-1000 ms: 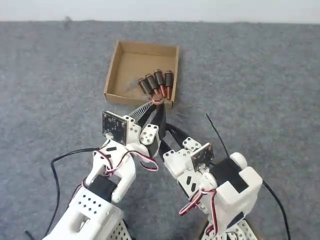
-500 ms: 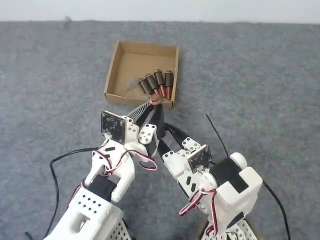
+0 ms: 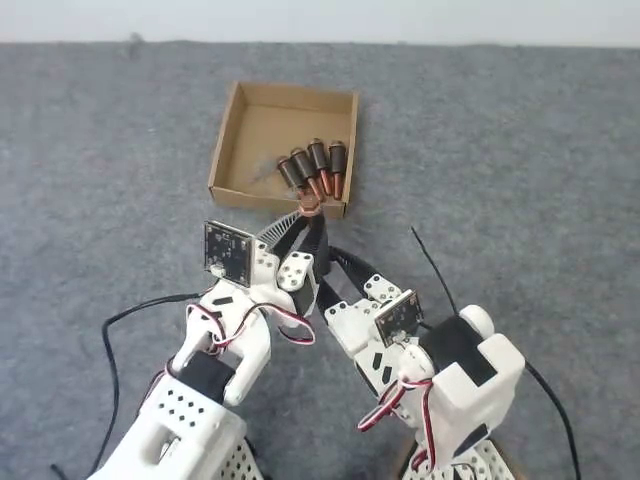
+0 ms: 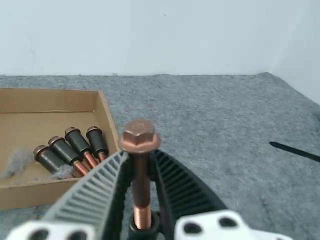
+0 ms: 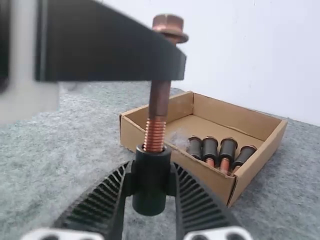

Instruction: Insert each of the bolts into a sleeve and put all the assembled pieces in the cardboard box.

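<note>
Where the high view looks down, the left gripper (image 3: 303,222) stands just on the near side of the box (image 3: 222,150), gripping an upright bolt (image 3: 309,204). Four pieces (image 3: 315,170) lie inside at the right. What sits beneath the bolt is masked.

Left wrist view: the jaws pinch the shank under the head, judged to keep it plumb for insertion. Its threaded lower end meets the sleeve's mouth.

Right wrist view: the right gripper (image 5: 150,171) clamps the sleeve (image 5: 150,182) upright, so its bore faces the bolt. The thread tip has entered, but the depth is unclear.
</note>
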Robot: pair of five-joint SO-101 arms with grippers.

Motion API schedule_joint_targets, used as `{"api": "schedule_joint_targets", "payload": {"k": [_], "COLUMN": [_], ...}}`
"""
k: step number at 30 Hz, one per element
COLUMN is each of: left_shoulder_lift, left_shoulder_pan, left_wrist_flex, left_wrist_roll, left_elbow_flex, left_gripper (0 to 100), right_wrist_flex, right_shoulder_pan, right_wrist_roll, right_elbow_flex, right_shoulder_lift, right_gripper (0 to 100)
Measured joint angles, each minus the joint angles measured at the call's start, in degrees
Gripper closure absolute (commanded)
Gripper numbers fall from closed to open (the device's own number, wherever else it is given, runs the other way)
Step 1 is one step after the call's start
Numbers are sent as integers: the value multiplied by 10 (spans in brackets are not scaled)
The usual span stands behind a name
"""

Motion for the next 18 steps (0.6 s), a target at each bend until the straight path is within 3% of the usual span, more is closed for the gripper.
{"api": "schedule_joint_targets", "payload": {"k": [18], "left_shoulder_lift": [0], "left_shoulder_pan": [26], "left_wrist_flex": [4], "left_wrist_roll": [0], "left_elbow_flex": [47], "left_gripper": [988], "right_wrist_flex": [0], "right_shoulder_pan": [3], "right_wrist_roll": [1], "right_elbow_flex": [0], "right_shoulder_lift": [0], "right_gripper": [992]}}
